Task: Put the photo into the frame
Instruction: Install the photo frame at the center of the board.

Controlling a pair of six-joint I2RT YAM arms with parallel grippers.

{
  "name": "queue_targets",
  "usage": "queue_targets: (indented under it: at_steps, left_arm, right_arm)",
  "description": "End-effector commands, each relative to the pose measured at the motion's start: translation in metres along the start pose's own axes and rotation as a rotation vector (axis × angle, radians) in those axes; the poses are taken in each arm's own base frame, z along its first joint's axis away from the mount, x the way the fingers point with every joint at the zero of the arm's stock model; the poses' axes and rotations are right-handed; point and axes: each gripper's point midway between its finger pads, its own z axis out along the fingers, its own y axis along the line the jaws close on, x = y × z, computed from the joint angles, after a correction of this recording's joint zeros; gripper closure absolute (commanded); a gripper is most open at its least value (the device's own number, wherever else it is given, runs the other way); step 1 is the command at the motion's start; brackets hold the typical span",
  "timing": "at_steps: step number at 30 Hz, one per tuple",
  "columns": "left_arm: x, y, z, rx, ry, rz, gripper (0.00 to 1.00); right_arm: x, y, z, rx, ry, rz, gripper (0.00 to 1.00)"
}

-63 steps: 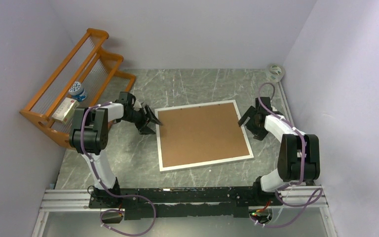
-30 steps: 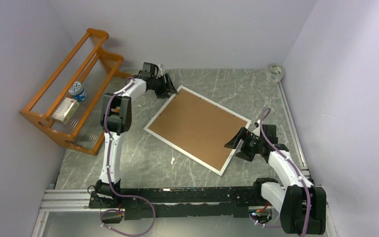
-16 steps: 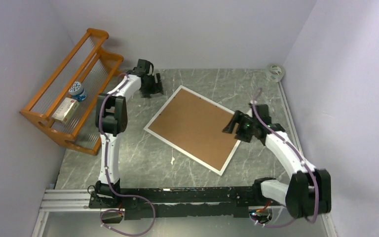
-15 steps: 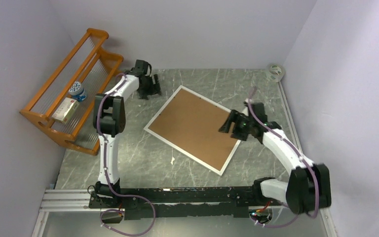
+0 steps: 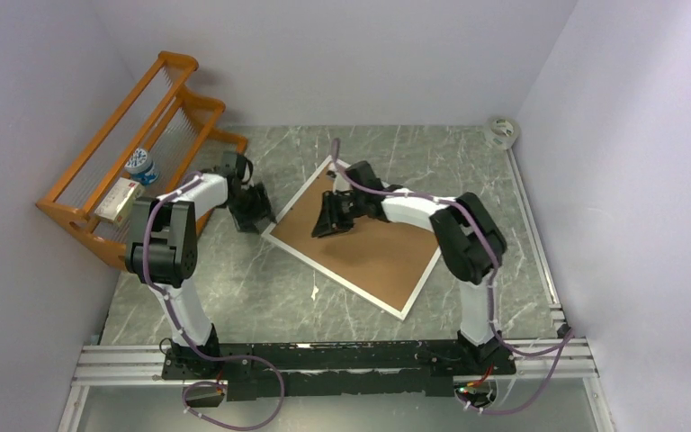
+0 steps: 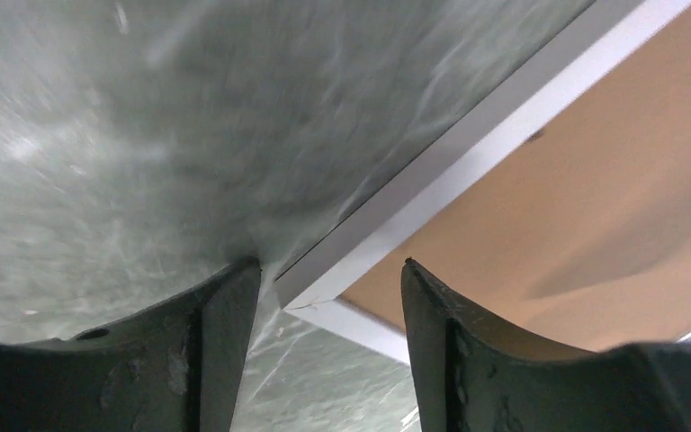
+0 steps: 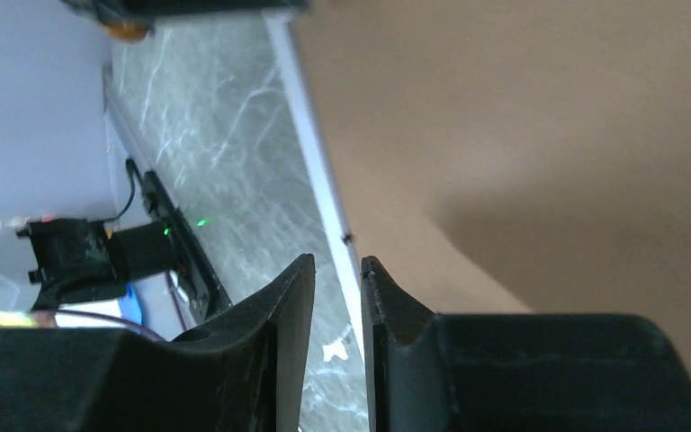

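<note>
The frame [image 5: 373, 252] lies face down and askew on the marble table, brown back up inside a white border. My left gripper [image 5: 259, 214] stands open at the frame's left corner. In the left wrist view that white corner [image 6: 310, 292] sits between the gripper's [image 6: 328, 263] two spread fingers. My right gripper [image 5: 326, 225] hovers over the brown back near the frame's upper left side. In the right wrist view its [image 7: 336, 259] jaws stand a narrow gap apart with nothing between them, and the frame's back [image 7: 549, 135] fills the right half of the picture. The photo is out of view.
An orange wooden rack [image 5: 135, 171] stands against the left wall with a small box and a jar on it. A roll of tape [image 5: 504, 130] sits in the back right corner. A small white scrap [image 5: 314, 292] lies near the frame's lower edge.
The right arm swung from the frame's right corner across its back to the upper left, its jaws narrowing. The left gripper came down from the back of the table to the frame's left corner.
</note>
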Motion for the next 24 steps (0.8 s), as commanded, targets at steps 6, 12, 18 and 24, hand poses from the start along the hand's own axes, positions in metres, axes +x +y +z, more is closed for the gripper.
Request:
queue_targets:
  at_steps: [6,12,18,24]
  left_arm:
    - [0.036,-0.012,0.012,0.132,0.074,0.056,0.44]
    - [0.055,0.008,0.026,0.045,0.135,0.005,0.5]
    - [0.055,0.025,0.024,-0.057,0.13,0.003,0.5]
    - [0.057,0.038,0.021,-0.123,0.127,0.016,0.58]
  right_arm:
    - [-0.001,0.06,0.044,-0.336,0.147,-0.147,0.75]
    - [0.011,0.056,0.052,-0.365,0.198,-0.128,0.79]
    - [0.027,0.049,0.052,-0.335,0.25,-0.092,0.79]
    - [0.041,0.037,0.053,-0.263,0.302,-0.061,0.79]
